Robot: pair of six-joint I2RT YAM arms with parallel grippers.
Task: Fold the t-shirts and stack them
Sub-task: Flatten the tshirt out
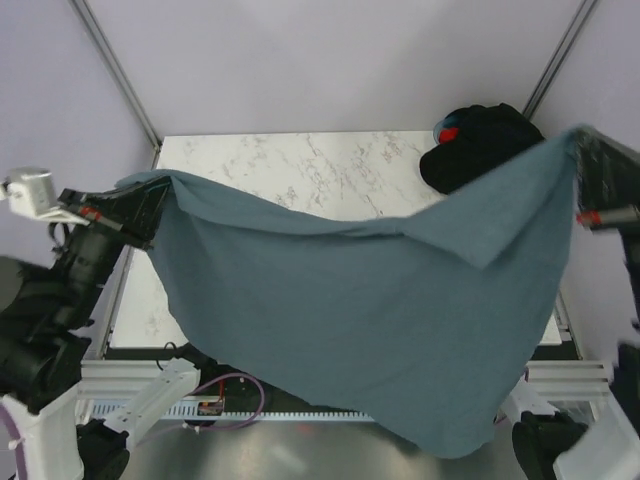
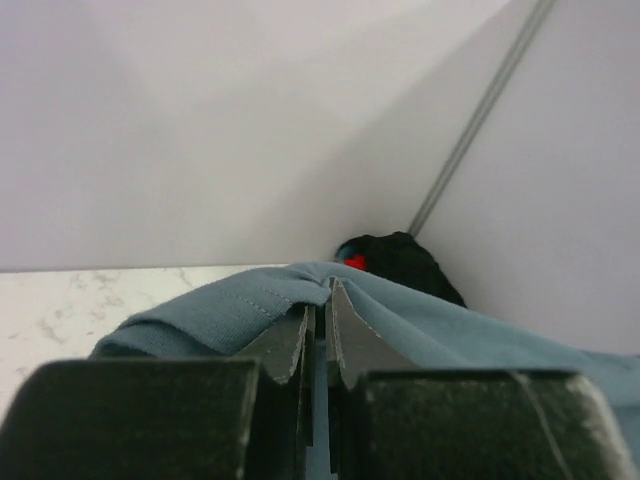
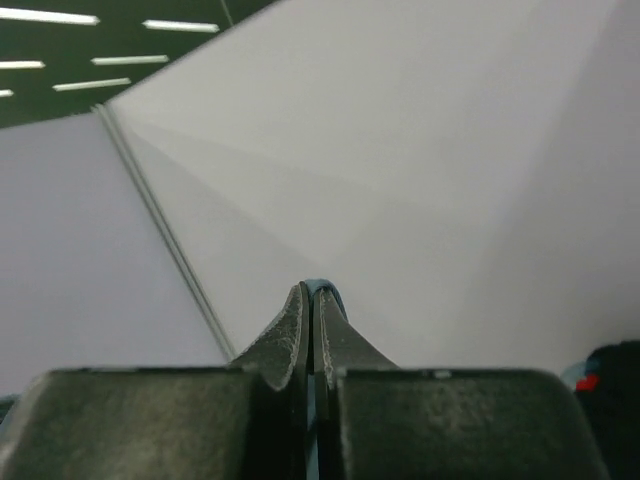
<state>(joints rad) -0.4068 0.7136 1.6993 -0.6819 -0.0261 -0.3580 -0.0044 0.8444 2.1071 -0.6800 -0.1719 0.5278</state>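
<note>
Left claw [image 1: 160, 196] and right claw [image 1: 586, 142] each pinch the slate blue-grey cloth t-shirt [image 1: 350, 320] aloft. Thin hem grips could slip, spilling it past the white marble tabletop's [image 1: 300, 165] near edge.

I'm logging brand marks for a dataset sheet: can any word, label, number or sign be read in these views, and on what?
No text can be read in any view.
Blue-grey t-shirt: plain, no print visible.
Red and blue patch on the black t-shirts: too small to read.
Small board below the table edge: too blurred to read.
</note>
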